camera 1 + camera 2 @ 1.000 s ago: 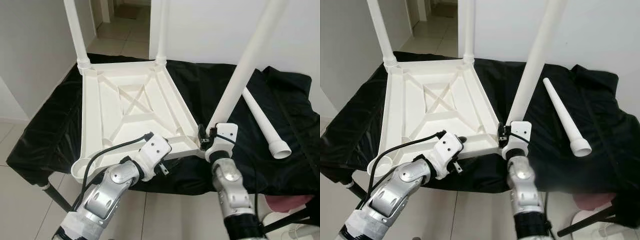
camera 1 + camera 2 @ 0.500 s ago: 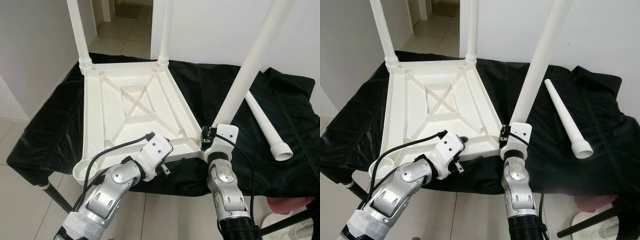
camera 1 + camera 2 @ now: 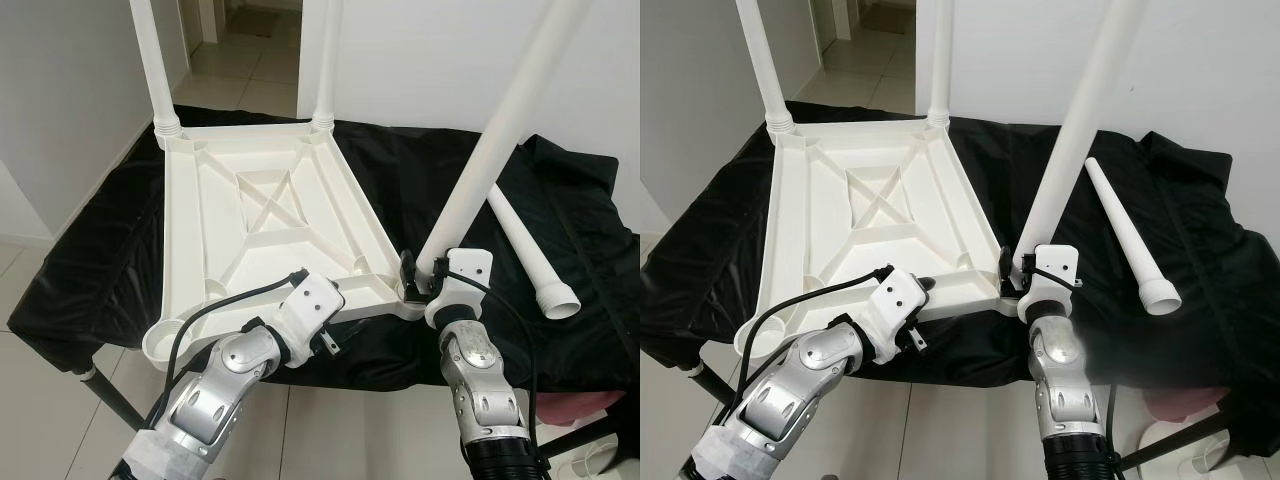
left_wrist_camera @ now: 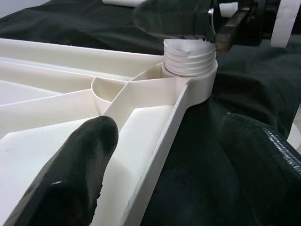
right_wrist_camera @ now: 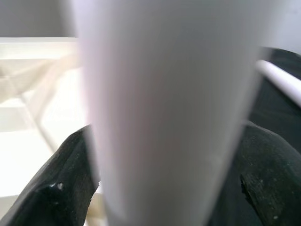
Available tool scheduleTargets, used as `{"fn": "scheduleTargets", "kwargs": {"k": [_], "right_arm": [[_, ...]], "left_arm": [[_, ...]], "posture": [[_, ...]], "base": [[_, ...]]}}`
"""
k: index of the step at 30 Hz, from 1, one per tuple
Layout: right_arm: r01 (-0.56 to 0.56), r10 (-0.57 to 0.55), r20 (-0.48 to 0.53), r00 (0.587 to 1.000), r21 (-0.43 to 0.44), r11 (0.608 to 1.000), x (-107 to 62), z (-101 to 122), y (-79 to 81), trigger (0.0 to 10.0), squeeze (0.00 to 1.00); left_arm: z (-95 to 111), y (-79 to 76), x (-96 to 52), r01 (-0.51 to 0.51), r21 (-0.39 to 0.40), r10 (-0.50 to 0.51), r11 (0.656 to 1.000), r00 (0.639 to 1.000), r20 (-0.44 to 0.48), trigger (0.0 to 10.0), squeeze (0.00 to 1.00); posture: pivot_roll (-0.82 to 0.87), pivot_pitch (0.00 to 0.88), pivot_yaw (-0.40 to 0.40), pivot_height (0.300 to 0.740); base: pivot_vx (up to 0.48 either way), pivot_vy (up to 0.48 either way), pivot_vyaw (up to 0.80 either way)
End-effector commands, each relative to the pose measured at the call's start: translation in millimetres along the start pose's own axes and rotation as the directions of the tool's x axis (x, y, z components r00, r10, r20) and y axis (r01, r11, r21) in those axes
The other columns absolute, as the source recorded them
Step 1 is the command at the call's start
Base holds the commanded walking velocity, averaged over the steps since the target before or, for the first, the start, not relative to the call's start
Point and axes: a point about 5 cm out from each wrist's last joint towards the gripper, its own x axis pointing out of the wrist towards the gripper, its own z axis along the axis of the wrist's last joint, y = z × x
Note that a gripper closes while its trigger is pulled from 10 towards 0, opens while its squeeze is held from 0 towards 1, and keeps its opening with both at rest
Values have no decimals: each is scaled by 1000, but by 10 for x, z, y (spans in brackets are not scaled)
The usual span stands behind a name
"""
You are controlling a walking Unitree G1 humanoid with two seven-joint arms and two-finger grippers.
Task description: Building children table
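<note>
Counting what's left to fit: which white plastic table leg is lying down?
The white plastic leg lying on the black cloth, right of the upturned white tabletop. The other three stand upright in corner sockets.

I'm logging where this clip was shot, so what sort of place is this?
Probably a room in a home: a tiled floor runs into a hallway between plain white walls, and an upturned white plastic children's table lies on a work surface draped in black cloth.
</note>
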Motion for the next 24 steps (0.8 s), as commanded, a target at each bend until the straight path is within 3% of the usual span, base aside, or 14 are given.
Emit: {"fn": "scheduleTargets", "kwargs": {"k": [1, 12, 13, 14, 15, 16, 24], "right_arm": [[-79, 79, 7, 997, 8, 997, 35, -4, 16, 10000, 0], [-320, 317, -50, 947, -86, 943, 161, -84, -52, 10000, 0], [-341, 335, -67, 940, -95, 935, 173, -102, -67, 4118, 0], [-352, 345, -77, 935, -102, 930, 182, -114, -81, 3294, 0], [-352, 345, -77, 935, -102, 930, 182, -114, -81, 3294, 0], [-358, 350, -95, 932, -101, 928, 186, -136, -99, 0, 0], [-369, 358, -115, 927, -99, 924, 175, -194, -157, 0, 0]], "left_arm": [[7, -5, -18, 7, 4, -7, 1000, 1000, -8, 10000, 0], [40, 47, -17, 8, 16, -8, 1000, 1000, -7, 10000, 0], [42, 52, -16, 9, 19, -9, 1000, 1000, -8, 10000, 0], [44, 57, -16, 10, 21, -9, 1000, 1000, -9, 10000, 0], [44, 57, -16, 10, 21, -9, 1000, 1000, -9, 10000, 0], [45, 64, -15, 8, 21, -8, 1000, 1000, -9, 10000, 0], [45, 90, -20, -10, 19, 10, 1000, 1000, -11, 10000, 0]], "posture": [[7, 30, -71, 740], [9, 28, -42, 740], [9, 28, -42, 740], [8, 32, -40, 740], [8, 32, -40, 740], [8, 33, -40, 740], [9, 49, -37, 740]], "base": [[0, 0, 0], [0, 0, 0], [0, 0, 0], [0, 0, 0], [0, 0, 0], [0, 0, 0], [0, 0, 0]]}}
